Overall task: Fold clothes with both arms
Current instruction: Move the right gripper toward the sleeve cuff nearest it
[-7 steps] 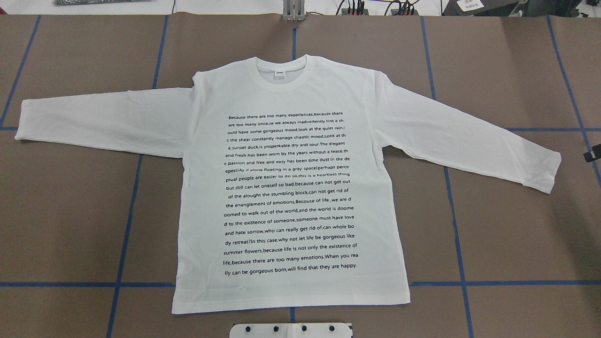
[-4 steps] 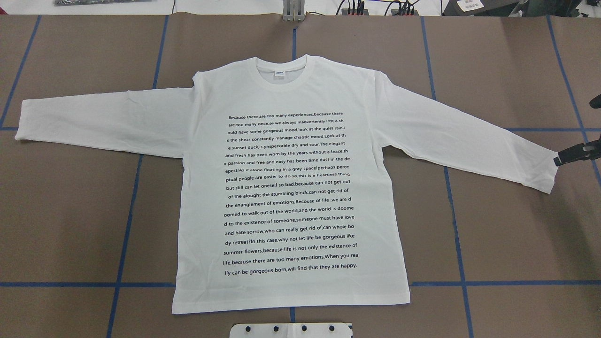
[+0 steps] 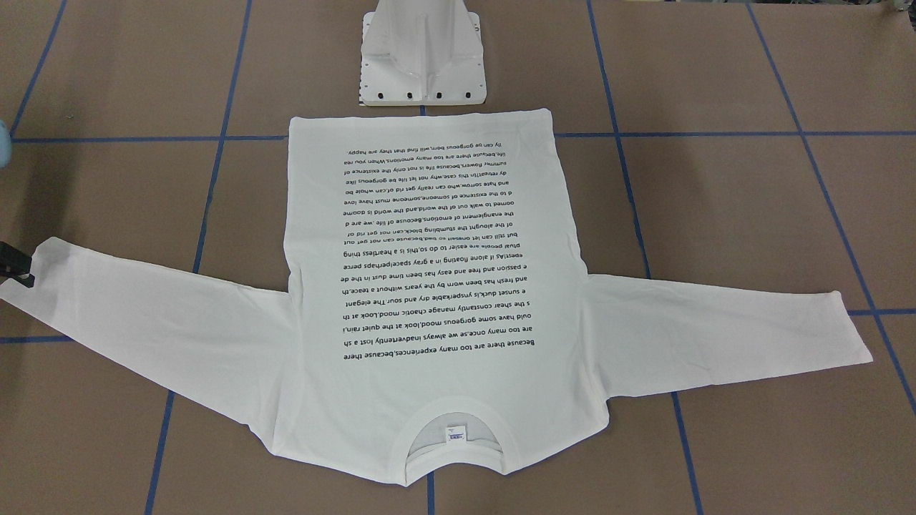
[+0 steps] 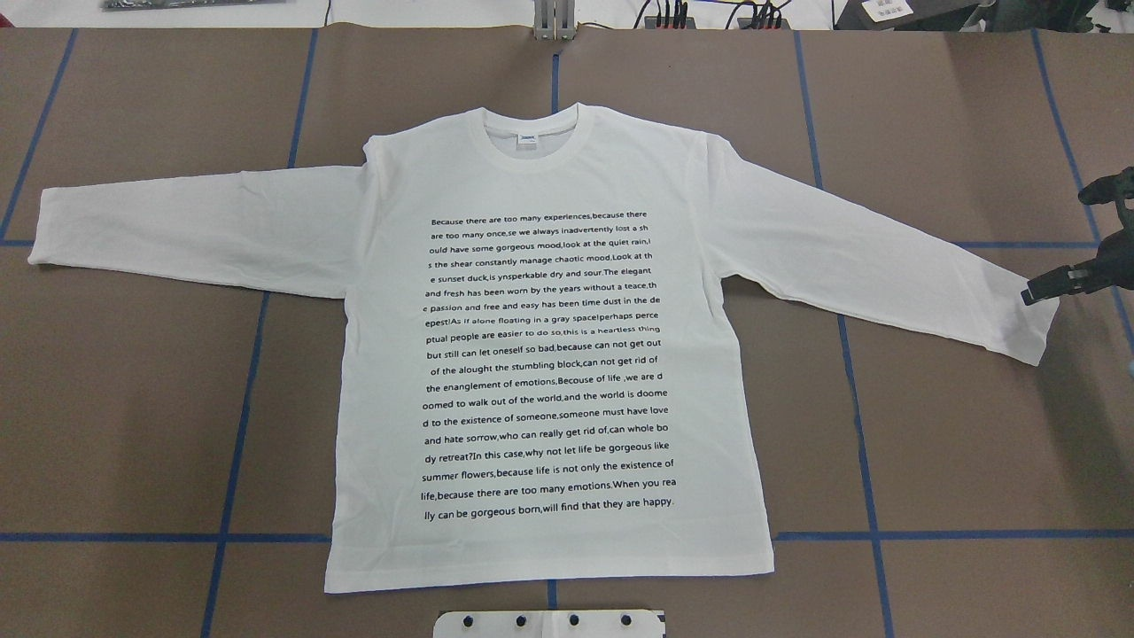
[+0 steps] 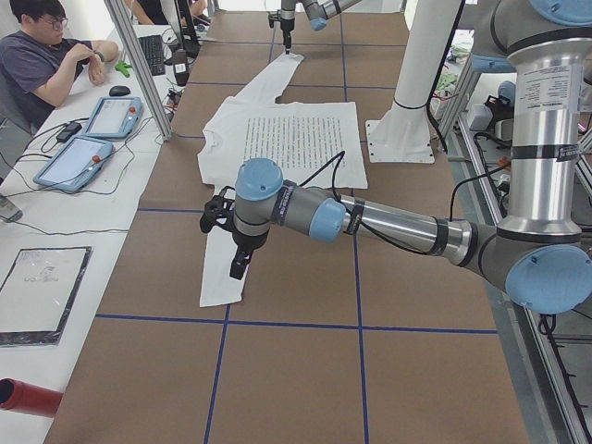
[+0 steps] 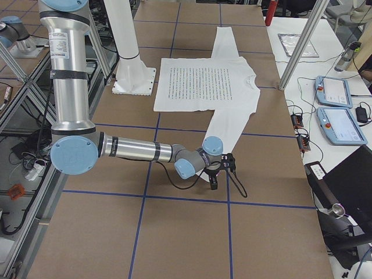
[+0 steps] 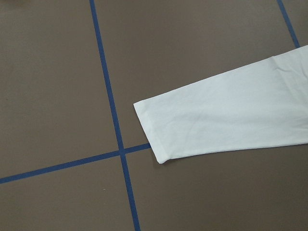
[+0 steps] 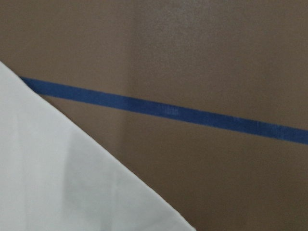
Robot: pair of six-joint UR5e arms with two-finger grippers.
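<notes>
Shirt [image 4: 549,354] is lying flat and print-up in the middle of the table [image 4: 930,443], with its hem just beside the pedestal [image 3: 422,64], its collar on the far side and both sleeves spreading outward. No fold is showing yet.

The right claw [image 4: 1063,289] is hanging at the right cuff [image 4: 1032,332]. Its jaws are standing wide apart and gripping nothing, and one tip is overlapping the cuff's upper corner. The left claw [image 5: 237,266] is hovering near the left cuff [image 7: 151,130]. It is showing only from the side, so I cannot tell how far open it is.

The cloth is lying thin and flush on the table, so fingers could be sliding over it and closing on air. They could also be pinching only the top layer, letting the sleeve gape. An uneven pull by the two arms would likely be dragging the shirt body askew. The right sleeve is slanting toward the hem while the left is running nearly straight, so mirrored moves may be giving a lopsided fold.

Brown matt sheeting is covering the table, with blue tape [image 4: 239,425] marking a grid. A person [image 5: 46,55] is sitting at a side bench with two tablets [image 5: 83,139].
</notes>
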